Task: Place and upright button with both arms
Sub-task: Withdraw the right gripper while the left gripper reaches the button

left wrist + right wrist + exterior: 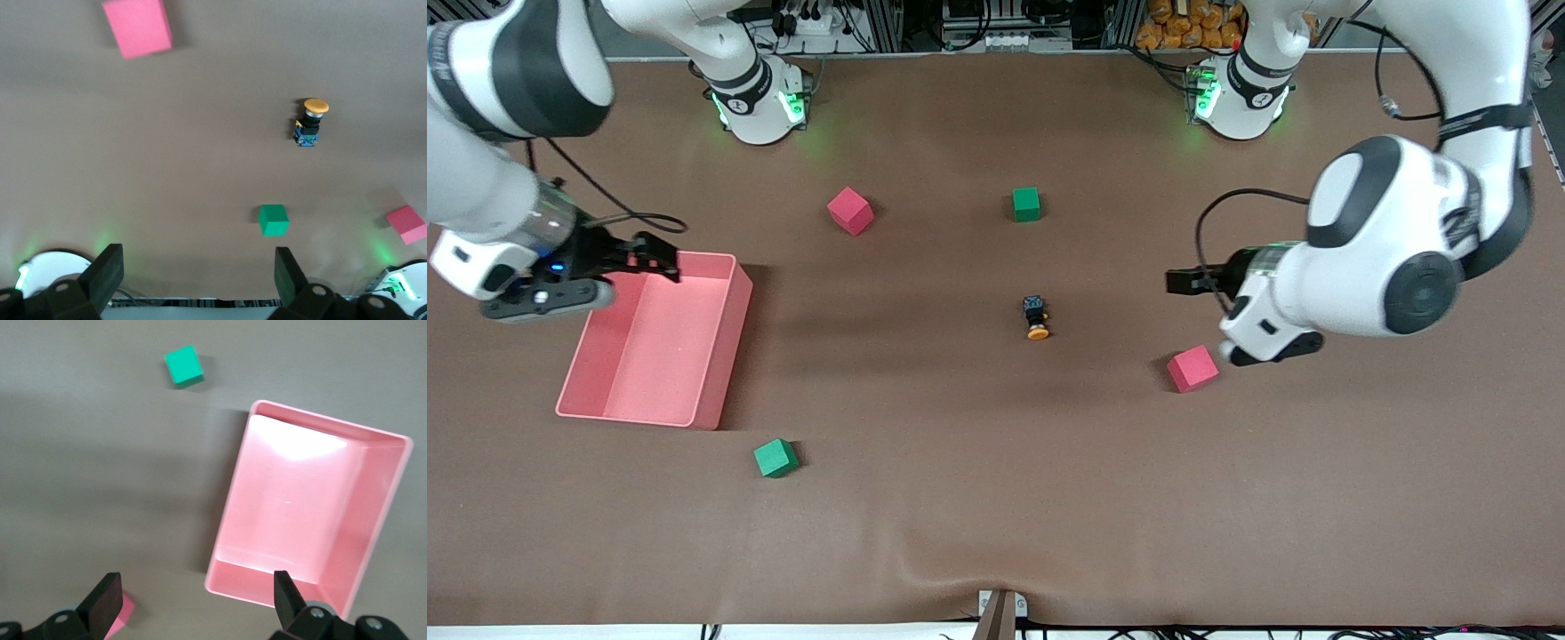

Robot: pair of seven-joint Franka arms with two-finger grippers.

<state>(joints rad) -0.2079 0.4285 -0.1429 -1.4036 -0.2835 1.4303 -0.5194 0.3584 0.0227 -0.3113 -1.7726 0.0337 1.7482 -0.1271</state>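
Observation:
The button (pixel 1036 317) lies on its side in the middle of the brown table, orange cap toward the front camera, black body pointing toward the robot bases. It also shows in the left wrist view (pixel 309 120). My left gripper (pixel 1183 281) is open and empty, up over the table toward the left arm's end from the button, near a red cube (pixel 1192 368). Its fingers (pixel 107 275) stand wide apart. My right gripper (pixel 654 253) is open and empty, over the edge of the pink bin (pixel 734 338) that is farther from the front camera. Its fingers (pixel 107 599) stand wide apart.
The pink bin (pixel 267 583) is empty, at the right arm's end. A second red cube (pixel 849 211) and a green cube (pixel 1026 204) lie nearer the bases. Another green cube (pixel 775 458) lies nearer the front camera than the bin.

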